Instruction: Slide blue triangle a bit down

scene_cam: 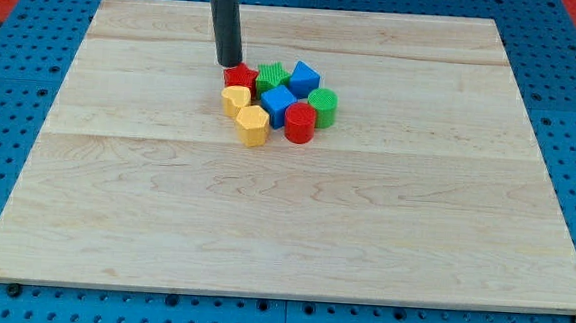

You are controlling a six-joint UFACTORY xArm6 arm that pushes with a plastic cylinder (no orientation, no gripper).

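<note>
Blue triangle [305, 78] sits at the cluster's upper right, just beside the green star [271, 77]; its pointing direction and long axis cannot be made out. My tip [230, 65] rests at the red star's [240, 76] upper-left edge, gripping nothing; contact unclear. The rod's upper part is cut off at the view's top.

my tip [230, 65] touching red star [240, 76], blue triangle [304, 78] apart

Wooden counter [285, 211] on blue pegboard [12, 85]. One tight cluster lies above centre: red star [239, 76], green star [271, 77], blue triangle [305, 77], green cylinder [322, 107], blue cube [277, 105], red cylinder [300, 123]. Yellow heart [236, 99] and yellow hexagon [253, 124] on cluster's left.
</note>
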